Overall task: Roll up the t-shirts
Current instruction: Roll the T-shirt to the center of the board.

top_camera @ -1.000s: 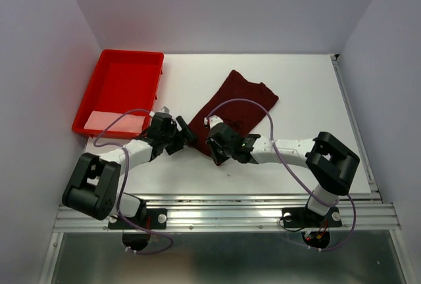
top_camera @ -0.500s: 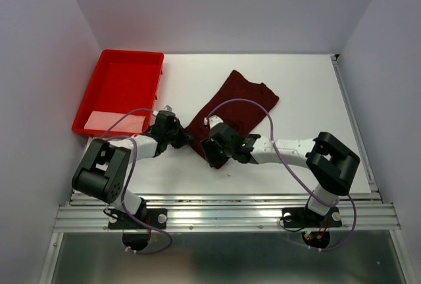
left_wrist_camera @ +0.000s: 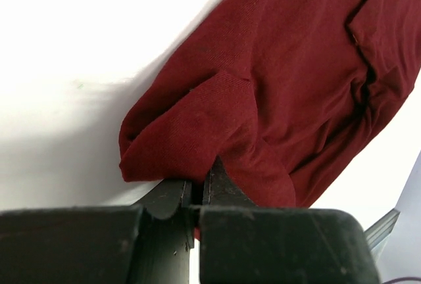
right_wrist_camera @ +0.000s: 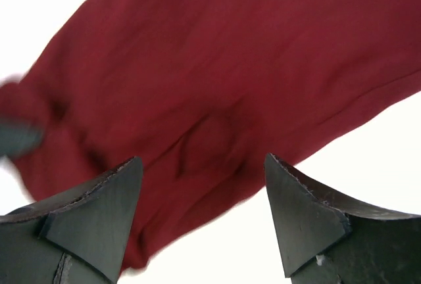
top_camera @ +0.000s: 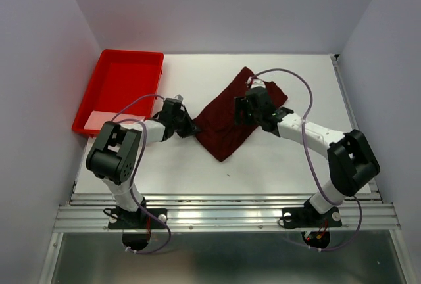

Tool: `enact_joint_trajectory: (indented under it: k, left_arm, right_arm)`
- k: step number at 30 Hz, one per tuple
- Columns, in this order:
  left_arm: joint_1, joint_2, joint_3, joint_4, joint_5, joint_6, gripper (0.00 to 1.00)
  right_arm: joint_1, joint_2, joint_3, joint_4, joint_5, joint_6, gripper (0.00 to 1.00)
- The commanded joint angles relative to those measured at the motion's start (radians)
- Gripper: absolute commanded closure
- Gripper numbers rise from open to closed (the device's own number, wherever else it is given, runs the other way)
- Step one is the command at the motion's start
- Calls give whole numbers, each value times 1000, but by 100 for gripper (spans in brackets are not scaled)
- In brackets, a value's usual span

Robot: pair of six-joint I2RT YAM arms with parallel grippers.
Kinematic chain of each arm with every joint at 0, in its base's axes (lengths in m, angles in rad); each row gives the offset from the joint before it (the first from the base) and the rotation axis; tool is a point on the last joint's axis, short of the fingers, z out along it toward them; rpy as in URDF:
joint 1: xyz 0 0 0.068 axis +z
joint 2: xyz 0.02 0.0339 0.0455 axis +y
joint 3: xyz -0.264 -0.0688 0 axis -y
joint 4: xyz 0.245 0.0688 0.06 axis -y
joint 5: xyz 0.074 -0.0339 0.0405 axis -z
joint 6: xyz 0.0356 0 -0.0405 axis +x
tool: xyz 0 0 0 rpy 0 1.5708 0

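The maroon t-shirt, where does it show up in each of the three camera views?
Top external: t-shirt lies mid-table, right of the red tray.
Left wrist: t-shirt fills the right and centre, jaws of the left gripper shut on its near edge.
Right wrist: t-shirt fills the upper frame above the right gripper, jaws open.
Shared landmark: the white table.

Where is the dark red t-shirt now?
In the top view the t-shirt lies mid-table, right of the red tray; the left gripper pinches its left edge, the right gripper hovers open over its middle.
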Motion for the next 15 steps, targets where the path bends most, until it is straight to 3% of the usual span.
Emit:
enact_joint_trajectory:
  k: [1,8,15]
  left_arm:
    - [3,33,50,-69,57,86,100]
    - [3,66,105,-107,77,115,100]
    - [2,66,108,-127,77,116,100]
  right_arm:
    - [-115,103,101,2,-36,40,20]
    - [-233,253,191,21,-136,72,19]
    - [-233,225,23,82,-152,147,18]
